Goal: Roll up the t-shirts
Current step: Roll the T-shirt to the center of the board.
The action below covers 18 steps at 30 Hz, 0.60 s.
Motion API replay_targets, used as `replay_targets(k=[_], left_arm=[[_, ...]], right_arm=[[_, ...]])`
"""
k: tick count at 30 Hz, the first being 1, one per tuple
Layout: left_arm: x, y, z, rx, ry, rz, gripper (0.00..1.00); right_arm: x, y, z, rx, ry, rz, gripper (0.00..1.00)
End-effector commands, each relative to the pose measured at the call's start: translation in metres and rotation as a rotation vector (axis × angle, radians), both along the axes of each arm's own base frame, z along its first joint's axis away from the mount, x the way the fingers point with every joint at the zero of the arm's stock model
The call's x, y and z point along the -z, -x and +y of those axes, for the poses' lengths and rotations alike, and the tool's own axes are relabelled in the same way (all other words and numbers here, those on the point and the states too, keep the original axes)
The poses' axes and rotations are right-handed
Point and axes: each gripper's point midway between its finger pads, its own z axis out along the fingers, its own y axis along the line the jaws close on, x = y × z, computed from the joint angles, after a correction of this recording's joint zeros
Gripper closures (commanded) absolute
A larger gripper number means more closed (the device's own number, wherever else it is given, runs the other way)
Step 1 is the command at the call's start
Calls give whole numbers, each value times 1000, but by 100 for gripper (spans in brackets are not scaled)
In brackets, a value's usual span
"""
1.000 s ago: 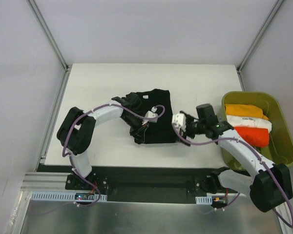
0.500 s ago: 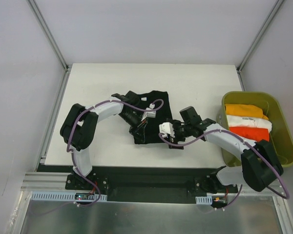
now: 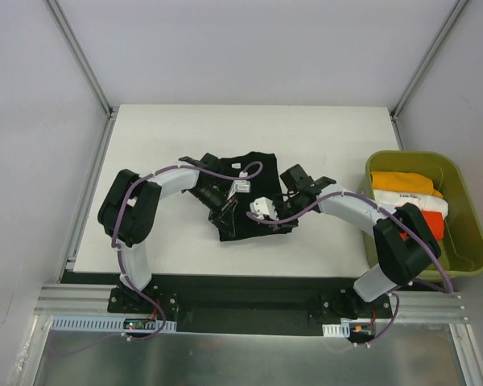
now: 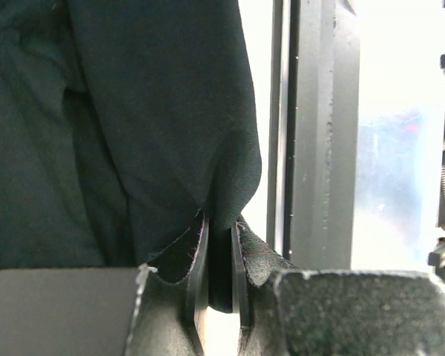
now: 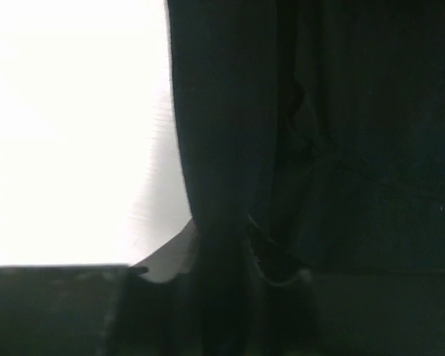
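A black t-shirt (image 3: 253, 170) lies bunched in the middle of the white table (image 3: 161, 137). My left gripper (image 3: 225, 215) sits at its near left edge, shut on a fold of the black cloth (image 4: 170, 111), which runs up between the fingers (image 4: 199, 259). My right gripper (image 3: 275, 223) is at the shirt's near right edge, and the jaws pinch a dark fold (image 5: 222, 185). Orange (image 3: 398, 181), white (image 3: 410, 200) and red-orange (image 3: 428, 223) t-shirts lie folded in the tub.
An olive-green plastic tub (image 3: 467, 193) stands at the table's right edge. Metal frame posts (image 3: 80, 56) rise at the back corners. A dark rail (image 4: 319, 133) runs along the table's near edge.
My right gripper moved slightly left and down at the shirt's near right edge and its jaws closed on the cloth. The left gripper kept its hold and shifted slightly.
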Motion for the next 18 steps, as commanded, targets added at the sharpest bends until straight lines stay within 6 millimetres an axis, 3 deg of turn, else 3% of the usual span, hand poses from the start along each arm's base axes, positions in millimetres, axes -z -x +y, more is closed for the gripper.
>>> replay_targets(k=[1, 2, 5, 8, 12, 18], left_arm=[[-12, 15, 10, -49, 25, 101, 96], [-12, 13, 14, -75, 21, 124, 96], [-17, 12, 19, -128, 1, 221, 95], [-17, 7, 23, -157, -4, 269, 95], [-8, 7, 25, -166, -63, 350, 95], [9, -12, 23, -217, -117, 438, 90]], right_arm=[[-16, 38, -7, -109, 33, 178, 86], [-18, 54, -15, -130, 64, 245, 92], [-30, 78, -26, -156, 93, 380, 97], [-37, 91, -35, -158, 143, 548, 97], [-38, 89, -37, -135, 196, 700, 97], [-26, 70, -34, -40, 257, 863, 97]])
